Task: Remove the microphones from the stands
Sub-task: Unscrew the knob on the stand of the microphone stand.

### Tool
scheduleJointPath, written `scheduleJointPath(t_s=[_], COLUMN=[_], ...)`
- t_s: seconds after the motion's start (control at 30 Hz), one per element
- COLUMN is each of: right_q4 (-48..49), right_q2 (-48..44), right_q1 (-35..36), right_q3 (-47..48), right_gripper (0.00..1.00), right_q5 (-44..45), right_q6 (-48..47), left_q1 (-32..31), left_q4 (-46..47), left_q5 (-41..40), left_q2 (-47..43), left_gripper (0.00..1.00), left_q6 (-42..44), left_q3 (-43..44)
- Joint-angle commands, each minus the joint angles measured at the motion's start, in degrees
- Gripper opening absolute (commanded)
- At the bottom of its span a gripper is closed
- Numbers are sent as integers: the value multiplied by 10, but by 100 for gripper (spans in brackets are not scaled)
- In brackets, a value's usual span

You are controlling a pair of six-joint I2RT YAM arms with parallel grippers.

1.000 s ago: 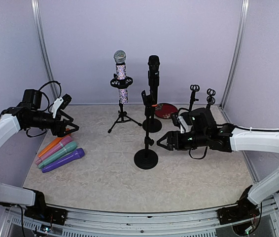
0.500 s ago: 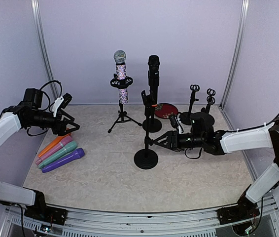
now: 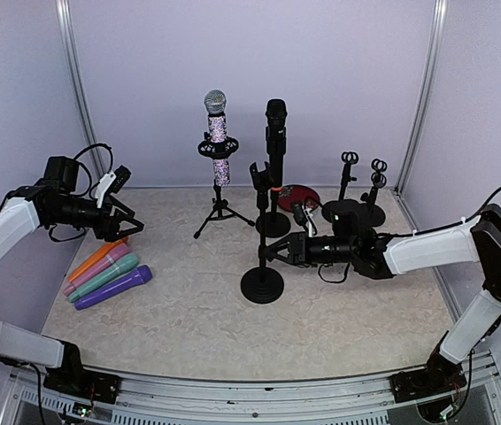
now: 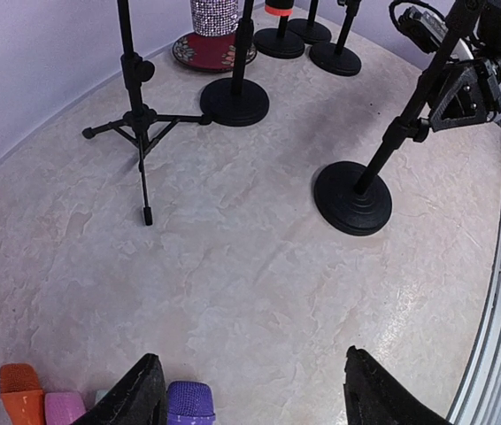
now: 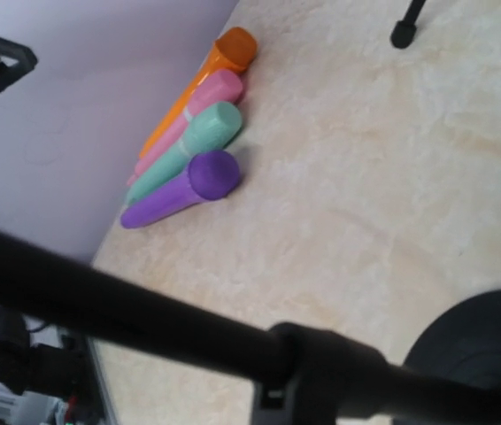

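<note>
A black microphone (image 3: 275, 133) stands upright in a clip at the top of a black stand. The front round-base stand (image 3: 262, 285) is in the middle of the table; it also shows in the left wrist view (image 4: 353, 197). My right gripper (image 3: 270, 253) is at this stand's pole, low down, with one jaw on each side and closing. In the right wrist view the pole (image 5: 144, 323) crosses close and blurred, and my fingers are hidden. My left gripper (image 3: 127, 227) is open and empty at the far left, above the loose microphones (image 4: 255, 394).
A glitter microphone (image 3: 218, 133) sits on a tripod stand (image 4: 140, 119). Several coloured microphones lie at the left, the purple one (image 3: 113, 288) nearest. A second round base (image 3: 273, 225), a red plate (image 3: 299, 197) and small stands (image 3: 350, 177) are behind.
My right gripper has moved left from beside the front stand until its jaws reach the pole. The left arm has barely moved.
</note>
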Motion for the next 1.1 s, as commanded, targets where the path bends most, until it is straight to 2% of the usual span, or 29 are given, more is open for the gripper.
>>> scheduleJointPath(t_s=[0.0, 0.1, 0.17, 0.33, 0.5, 0.6, 0.73, 0.87, 1.07], right_q4=[-33, -64, -84, -82, -74, -74, -91, -127, -213], right_q2=[0, -1, -1, -12, -27, -33, -37, -37, -22], right_q1=[14, 20, 25, 31, 33, 35, 42, 60, 113], right_q3=[23, 35, 41, 25, 9, 5, 10, 26, 64], right_gripper=[26, 16, 13, 19, 20, 13, 0, 0, 0], right_q5=[50, 80, 94, 99, 105, 117, 148, 199, 352], right_q6=[-23, -37, -48, -56, -57, -60, -75, -114, -223], left_q1=[-1, -1, -1, -1, -1, -1, -1, -2, -2], left_q4=[-8, -9, -11, -14, -15, -17, -18, -19, -20], left_q5=[7, 5, 5, 2, 3, 3, 3, 2, 4], left_q2=[2, 0, -2, -5, -4, -3, -3, -3, 0], left_gripper=[66, 66, 66, 66, 66, 66, 66, 66, 66], left_q6=[-3, -2, 0, 3, 2, 0, 0, 0, 1], left_q3=[15, 16, 16, 16, 19, 22, 23, 25, 30])
